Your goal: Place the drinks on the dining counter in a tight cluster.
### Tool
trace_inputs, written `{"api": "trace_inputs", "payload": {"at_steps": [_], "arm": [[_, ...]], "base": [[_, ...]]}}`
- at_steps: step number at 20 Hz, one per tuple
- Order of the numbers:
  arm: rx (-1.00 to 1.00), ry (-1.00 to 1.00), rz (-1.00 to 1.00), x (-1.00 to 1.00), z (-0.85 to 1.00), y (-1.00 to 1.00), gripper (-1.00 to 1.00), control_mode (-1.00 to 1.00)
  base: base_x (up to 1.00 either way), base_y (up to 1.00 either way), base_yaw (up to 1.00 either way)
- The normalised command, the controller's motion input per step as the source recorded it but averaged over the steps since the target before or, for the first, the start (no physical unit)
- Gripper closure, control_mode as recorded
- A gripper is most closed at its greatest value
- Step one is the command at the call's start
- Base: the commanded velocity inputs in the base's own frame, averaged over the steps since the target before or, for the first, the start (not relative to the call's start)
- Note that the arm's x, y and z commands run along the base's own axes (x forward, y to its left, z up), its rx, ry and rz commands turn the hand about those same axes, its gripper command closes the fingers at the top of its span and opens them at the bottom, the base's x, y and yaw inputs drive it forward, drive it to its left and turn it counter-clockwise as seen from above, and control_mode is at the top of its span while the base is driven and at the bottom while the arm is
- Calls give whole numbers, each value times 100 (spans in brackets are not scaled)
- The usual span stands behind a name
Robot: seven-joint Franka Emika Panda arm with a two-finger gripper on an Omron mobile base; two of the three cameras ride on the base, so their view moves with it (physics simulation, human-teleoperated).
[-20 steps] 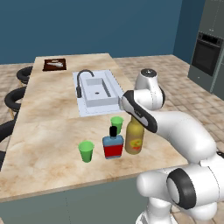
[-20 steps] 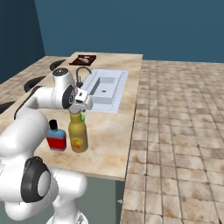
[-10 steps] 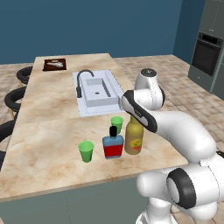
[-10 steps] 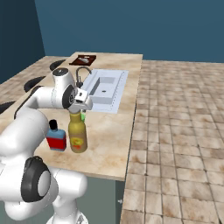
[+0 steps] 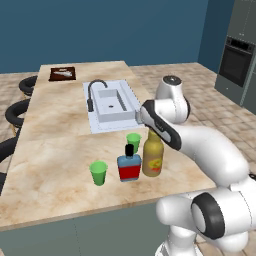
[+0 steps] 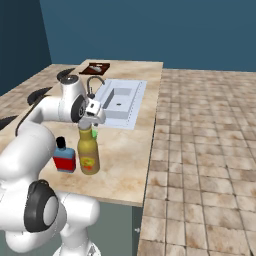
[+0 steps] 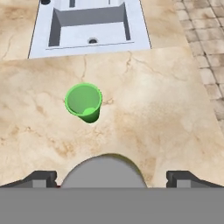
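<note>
On the dining counter (image 5: 55,150) an amber bottle (image 5: 152,159) with a grey cap stands upright, touching or almost touching a squat blue bottle (image 5: 129,166) with a red label on its left. My gripper (image 5: 150,131) hangs just over the amber bottle, open, its fingers straddling the cap. In the hand view the grey cap (image 7: 104,171) sits between the two spread fingertips (image 7: 41,177), and my gripper (image 7: 111,177) holds nothing. From the right base view the amber bottle (image 6: 88,152) stands under my gripper (image 6: 88,125), the blue bottle (image 6: 64,157) beside it.
Two green cups stand close by, one (image 5: 99,172) left of the blue bottle and one (image 5: 133,141) behind it toward the sink (image 5: 111,102). A black faucet (image 5: 93,92) rises at the sink's left. Black stools (image 5: 15,112) line the far side. A dark board (image 5: 62,73) lies at the far end.
The fingers have spread apart off the amber bottle's cap, letting it go. The arm has risen slightly, and both bottles stay where they were.
</note>
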Motion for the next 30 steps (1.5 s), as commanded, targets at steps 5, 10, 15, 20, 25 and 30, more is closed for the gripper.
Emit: {"api": "trace_inputs", "payload": {"at_steps": [5, 10, 15, 20, 25, 30], "arm": [[9, -4, 0, -13, 37, 0, -100, -100], [12, 0, 0, -62, 20, -9, -100, -100], [12, 0, 0, -91, 10, -21, -100, -100], [3, 2, 0, -73, 9, -7, -100, -100], [0, 0, -2, -58, 0, -2, -100, -100], [0, -1, -4, -57, 0, 0, -100, -100]], "base": [[0, 0, 0], [0, 0, 0], [0, 0, 0], [0, 0, 0], [0, 0, 0], [0, 0, 0]]}}
